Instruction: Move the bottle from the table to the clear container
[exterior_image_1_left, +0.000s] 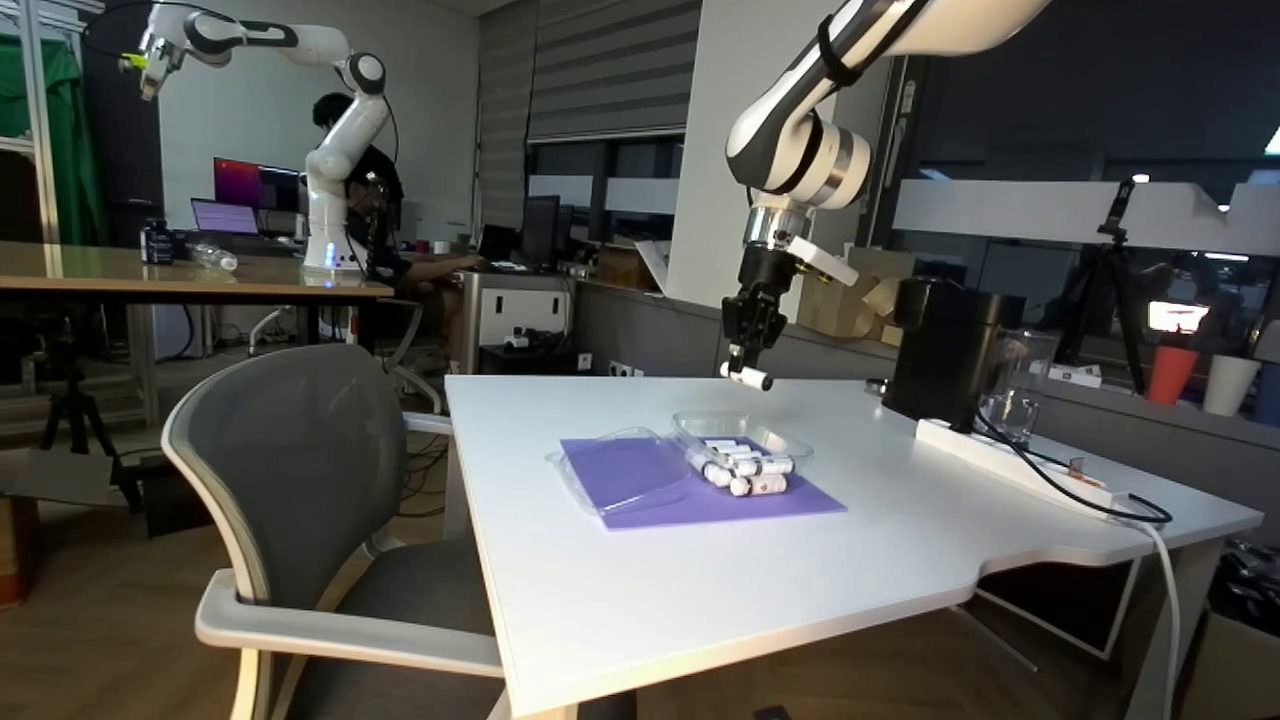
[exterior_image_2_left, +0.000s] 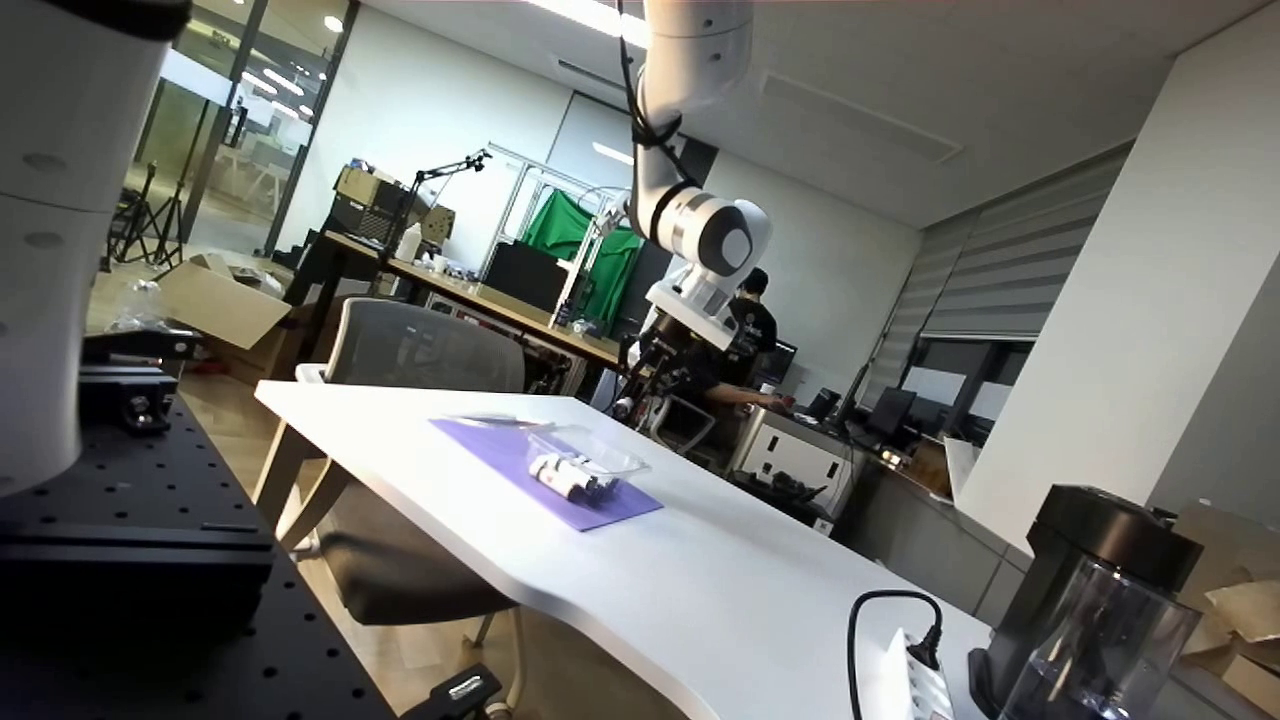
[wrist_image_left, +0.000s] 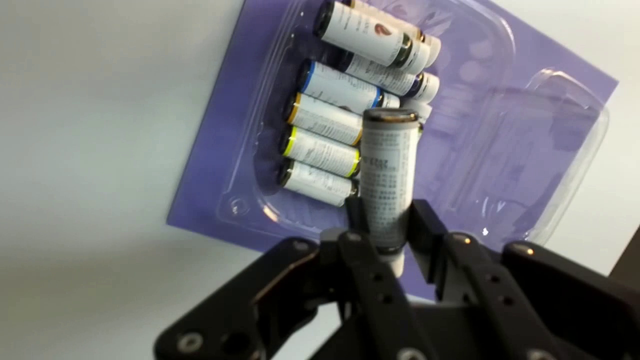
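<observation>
The end effector (wrist_image_left: 390, 220) clamps the bottle (wrist_image_left: 389, 160), its white label (wrist_image_left: 387, 185) mostly too blurred to read.

Only blurred, unreadable print on the bottle (wrist_image_left: 388, 182).

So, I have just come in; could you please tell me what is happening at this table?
A robot gripper is holding a small white-labelled bottle in the air. Lower down, the clear container stands on a purple mat, with several similar bottles lying in it. The held bottle is not inside yet; placing it there is the task. Another clear piece, perhaps the lid, lies beside the container. The person in the background is not handling these things.
</observation>
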